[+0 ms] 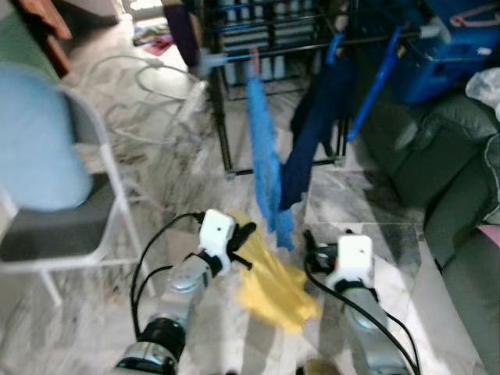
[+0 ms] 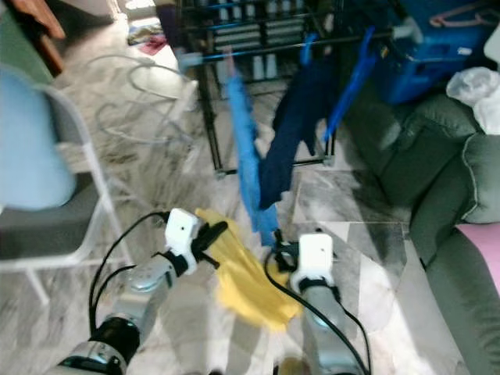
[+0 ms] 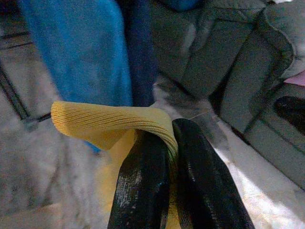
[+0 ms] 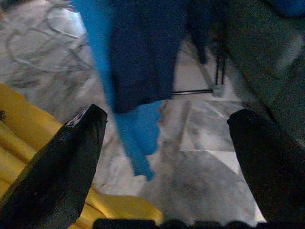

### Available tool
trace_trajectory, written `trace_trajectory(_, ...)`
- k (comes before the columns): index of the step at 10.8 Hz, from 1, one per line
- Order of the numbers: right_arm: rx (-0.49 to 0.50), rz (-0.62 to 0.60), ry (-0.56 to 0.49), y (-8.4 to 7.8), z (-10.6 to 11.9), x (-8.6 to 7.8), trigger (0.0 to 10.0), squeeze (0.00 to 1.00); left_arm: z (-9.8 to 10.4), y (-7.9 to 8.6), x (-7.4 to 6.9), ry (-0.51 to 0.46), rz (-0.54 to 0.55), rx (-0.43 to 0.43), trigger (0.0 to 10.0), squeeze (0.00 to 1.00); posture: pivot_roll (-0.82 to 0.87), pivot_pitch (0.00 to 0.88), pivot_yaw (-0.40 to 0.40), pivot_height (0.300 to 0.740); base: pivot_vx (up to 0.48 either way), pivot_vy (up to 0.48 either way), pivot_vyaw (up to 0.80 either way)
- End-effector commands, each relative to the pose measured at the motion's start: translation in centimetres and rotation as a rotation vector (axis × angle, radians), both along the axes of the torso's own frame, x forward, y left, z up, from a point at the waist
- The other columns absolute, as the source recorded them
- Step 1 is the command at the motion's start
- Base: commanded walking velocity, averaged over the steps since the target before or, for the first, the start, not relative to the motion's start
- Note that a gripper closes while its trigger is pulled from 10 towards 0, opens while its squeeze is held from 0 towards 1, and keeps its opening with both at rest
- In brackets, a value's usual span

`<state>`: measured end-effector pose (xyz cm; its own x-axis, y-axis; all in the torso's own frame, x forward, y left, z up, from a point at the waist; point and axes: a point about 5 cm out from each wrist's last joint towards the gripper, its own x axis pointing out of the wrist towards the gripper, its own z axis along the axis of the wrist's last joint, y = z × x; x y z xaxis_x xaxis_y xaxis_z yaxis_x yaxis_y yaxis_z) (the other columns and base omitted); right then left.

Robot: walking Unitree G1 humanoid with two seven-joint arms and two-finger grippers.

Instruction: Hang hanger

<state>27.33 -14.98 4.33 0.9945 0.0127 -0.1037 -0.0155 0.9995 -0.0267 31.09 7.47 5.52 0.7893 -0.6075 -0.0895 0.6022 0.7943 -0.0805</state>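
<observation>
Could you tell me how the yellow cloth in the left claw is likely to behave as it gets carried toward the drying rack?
Probably floppy: the yellow cloth folds over the left claw and sags below it. Likely light, since a pinch at one edge holds it. Its ribbed knit should grip rather than slip, though it may swing and brush the blue garment on the rack.

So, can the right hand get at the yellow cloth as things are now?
Probably yes. The right hand is open, and the yellow cloth, held by the left hand, hangs just beside it with nothing between them.
</observation>
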Motion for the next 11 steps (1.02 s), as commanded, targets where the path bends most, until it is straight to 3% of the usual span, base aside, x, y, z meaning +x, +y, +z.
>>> trace_trajectory(1, 0.008, -0.024, -0.003, -0.47, -0.14, -0.35, 10.0, 0.0, 0.39, -0.62, 0.04, -0.013, -0.025, -0.006, 10.0, 0.0, -0.14, 0.175, 0.104, 0.74, 0.375, 0.0, -0.47)
trace_trajectory(6, 0.0, -0.032, -0.008, -0.69, -0.01, -0.28, 10.0, 0.0, 0.21, -0.79, -0.23, -0.005, -0.04, 0.0, 10.0, 0.0, -0.14, 0.178, 0.107, 0.74, 0.351, 0.233, -0.09)
trace_trajectory(10, -0.009, -0.043, -0.009, -0.58, -0.03, -0.49, 10.0, 0.0, -0.03, -0.77, -0.55, -0.001, -0.041, 0.006, 10.0, 0.0, -0.14, 0.19, 0.108, 0.74, 0.0, 0.0, 0.0)
trace_trajectory(11, -0.059, -0.078, -0.034, -1.04, 0.52, -0.4, 10.0, 0.0, 0.02, -0.74, -0.57, -0.005, -0.045, 0.009, 10.0, 0.0, -0.14, 0.19, 0.109, 0.74, 0.0, 0.0, 0.0)
